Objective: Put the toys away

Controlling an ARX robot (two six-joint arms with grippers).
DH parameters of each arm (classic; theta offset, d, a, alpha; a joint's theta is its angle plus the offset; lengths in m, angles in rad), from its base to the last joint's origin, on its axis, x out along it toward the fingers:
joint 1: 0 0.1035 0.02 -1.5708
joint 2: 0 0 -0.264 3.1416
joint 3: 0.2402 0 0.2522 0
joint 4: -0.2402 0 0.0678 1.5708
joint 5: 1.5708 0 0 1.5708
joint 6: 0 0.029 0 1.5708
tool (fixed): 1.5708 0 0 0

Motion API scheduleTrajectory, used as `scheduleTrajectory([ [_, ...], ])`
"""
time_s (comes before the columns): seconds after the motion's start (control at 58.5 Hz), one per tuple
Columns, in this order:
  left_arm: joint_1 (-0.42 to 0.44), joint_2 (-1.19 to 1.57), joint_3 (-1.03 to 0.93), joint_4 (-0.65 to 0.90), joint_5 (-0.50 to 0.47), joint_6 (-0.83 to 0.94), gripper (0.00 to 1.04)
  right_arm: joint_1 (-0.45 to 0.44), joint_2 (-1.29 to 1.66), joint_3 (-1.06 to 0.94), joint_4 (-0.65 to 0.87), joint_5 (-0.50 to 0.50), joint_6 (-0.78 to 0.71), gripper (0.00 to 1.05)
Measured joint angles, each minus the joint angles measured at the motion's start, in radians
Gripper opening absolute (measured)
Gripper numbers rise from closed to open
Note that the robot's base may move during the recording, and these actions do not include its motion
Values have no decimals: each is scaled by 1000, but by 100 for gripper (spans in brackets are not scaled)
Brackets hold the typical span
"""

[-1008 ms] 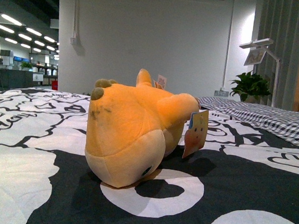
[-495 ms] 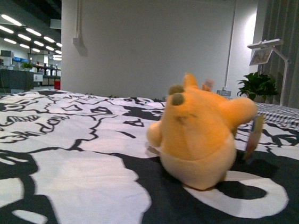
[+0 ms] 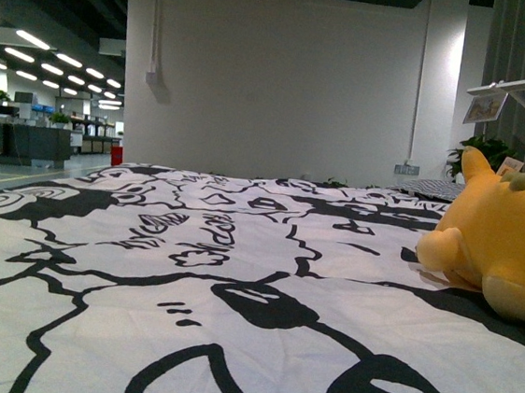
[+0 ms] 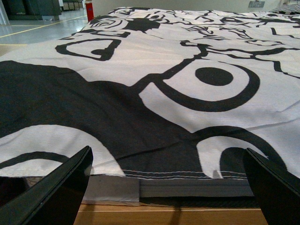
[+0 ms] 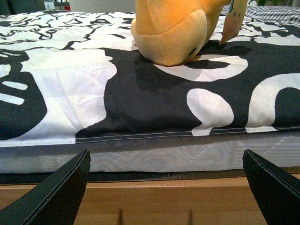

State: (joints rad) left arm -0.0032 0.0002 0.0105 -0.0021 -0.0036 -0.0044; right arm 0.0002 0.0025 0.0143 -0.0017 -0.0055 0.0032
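Note:
The toy [image 3: 506, 246], a yellow-orange plush animal with olive-brown patches, lies on the black-and-white bed cover [image 3: 235, 278] at the right edge of the front view. In the right wrist view the toy [image 5: 171, 28] rests on the cover well back from the bed's near edge, its top cut off by the frame. My right gripper [image 5: 166, 154] is open, low in front of the mattress side, apart from the toy. My left gripper [image 4: 166, 154] is open in front of the bed's edge, with only cover ahead. Neither arm shows in the front view.
A wooden bed frame [image 5: 154, 201] runs under the mattress in both wrist views. A paper tag [image 5: 229, 18] hangs off the toy. Beyond the bed stand a white lamp [image 3: 508, 91], a potted plant [image 3: 479, 149] and a white wall [image 3: 284, 77]. An open hall lies left.
The front view has swung to the left. The toy has slid from the middle of that view to its right edge and looks farther away.

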Motion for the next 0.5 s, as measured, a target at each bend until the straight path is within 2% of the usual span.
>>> scheduleTrajectory([
  [0.205, 0, 0, 0, 0, 1, 0, 98, 0, 0, 0, 0, 3, 0, 98],
  [0.256, 0, 0, 0, 0, 2, 0, 98, 21, 13, 4, -19, 83, 29, 98],
  [0.308, 0, 0, 0, 0, 1, 0, 98, 44, 79, 10, -14, 224, 121, 98],
  [0.376, 0, 0, 0, 0, 2, 0, 98, 43, 145, 14, 35, 247, 172, 98],
  [0.495, 0, 0, 0, 0, 2, 0, 98, 41, 271, 50, 154, 229, 207, 98],
])
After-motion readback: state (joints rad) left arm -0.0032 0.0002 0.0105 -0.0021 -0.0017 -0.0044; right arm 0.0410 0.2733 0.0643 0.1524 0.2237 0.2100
